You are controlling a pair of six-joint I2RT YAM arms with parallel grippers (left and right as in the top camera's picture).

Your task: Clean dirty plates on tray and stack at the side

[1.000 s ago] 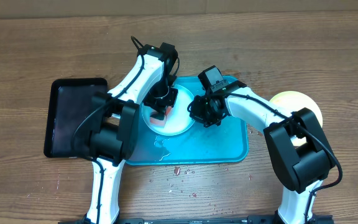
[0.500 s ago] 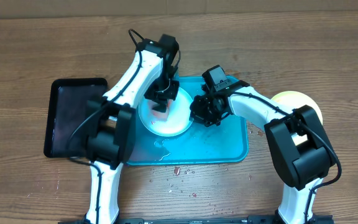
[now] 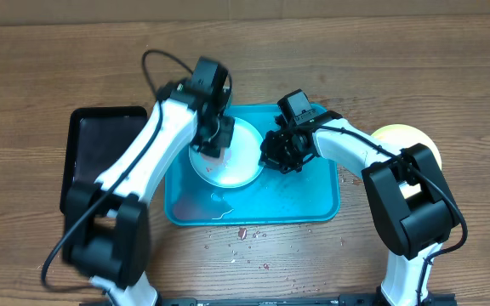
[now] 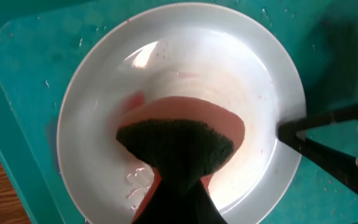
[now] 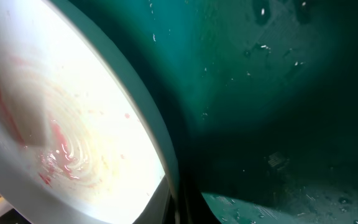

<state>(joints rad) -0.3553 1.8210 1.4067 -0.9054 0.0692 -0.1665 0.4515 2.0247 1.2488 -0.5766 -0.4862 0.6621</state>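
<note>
A pale, white-looking plate lies on the teal tray. It carries faint red smears and wet streaks in the left wrist view and in the right wrist view. My left gripper is shut on a sponge, pink-orange with a dark green scrub face, held above the plate's left middle. My right gripper is shut on the plate's right rim, which runs between its fingers. Its fingers also show in the left wrist view. A yellow-green plate sits on the table at the right, partly under the right arm.
A smaller black tray lies left of the teal tray. A small puddle sits on the teal tray in front of the plate. Red crumbs lie on the wooden table near the tray's front edge.
My left arm has swung to the left and the sponge has risen. The right gripper and the plate have stayed put.
</note>
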